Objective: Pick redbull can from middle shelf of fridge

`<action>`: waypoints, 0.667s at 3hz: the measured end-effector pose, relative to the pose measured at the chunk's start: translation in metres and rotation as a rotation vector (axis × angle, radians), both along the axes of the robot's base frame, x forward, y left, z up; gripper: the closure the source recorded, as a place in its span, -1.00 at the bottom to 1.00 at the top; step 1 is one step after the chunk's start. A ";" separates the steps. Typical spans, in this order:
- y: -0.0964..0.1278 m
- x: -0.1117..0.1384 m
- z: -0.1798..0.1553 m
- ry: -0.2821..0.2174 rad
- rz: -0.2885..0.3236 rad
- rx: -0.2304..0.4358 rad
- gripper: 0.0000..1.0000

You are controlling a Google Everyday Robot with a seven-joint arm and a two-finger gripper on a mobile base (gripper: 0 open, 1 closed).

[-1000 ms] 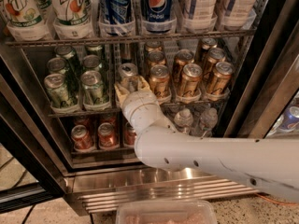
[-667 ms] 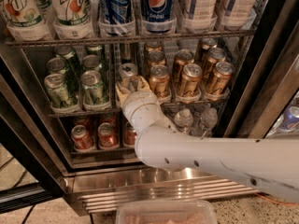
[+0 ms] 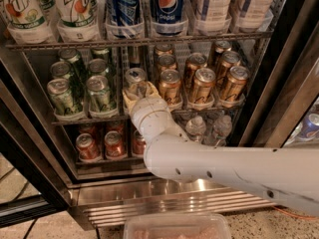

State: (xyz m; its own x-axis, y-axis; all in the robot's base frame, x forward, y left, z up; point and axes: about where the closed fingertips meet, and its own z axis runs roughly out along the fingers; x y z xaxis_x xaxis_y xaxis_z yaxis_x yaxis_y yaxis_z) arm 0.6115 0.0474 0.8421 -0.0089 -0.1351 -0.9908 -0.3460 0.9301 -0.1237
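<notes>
The fridge (image 3: 164,195) stands open with wire racks of drinks. On the middle shelf (image 3: 89,117), the redbull can (image 3: 135,78) stands in the lane between the green cans (image 3: 99,91) and the gold cans (image 3: 202,86); only its silver top and upper body show. My gripper (image 3: 138,94) has reached in from the lower right on the white arm (image 3: 224,166). Its tan fingers (image 3: 127,97) sit tight on both sides of the redbull can, which still stands on the rack. The can's lower part is hidden behind the wrist.
Big 7UP and Pepsi bottles (image 3: 167,6) fill the rack above. Red cans (image 3: 87,146) and water bottles (image 3: 197,128) sit on the rack below. The dark door frame (image 3: 284,83) runs along the right. A pale tray (image 3: 177,227) lies at the bottom edge.
</notes>
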 end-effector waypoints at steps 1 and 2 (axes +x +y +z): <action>0.003 -0.002 0.007 0.012 0.027 0.012 1.00; 0.003 -0.007 0.033 0.019 0.090 0.037 1.00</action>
State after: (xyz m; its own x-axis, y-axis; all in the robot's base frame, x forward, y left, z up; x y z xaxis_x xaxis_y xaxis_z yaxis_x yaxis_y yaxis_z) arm 0.6042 0.0505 0.8751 -0.0177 -0.0997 -0.9949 -0.4300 0.8991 -0.0824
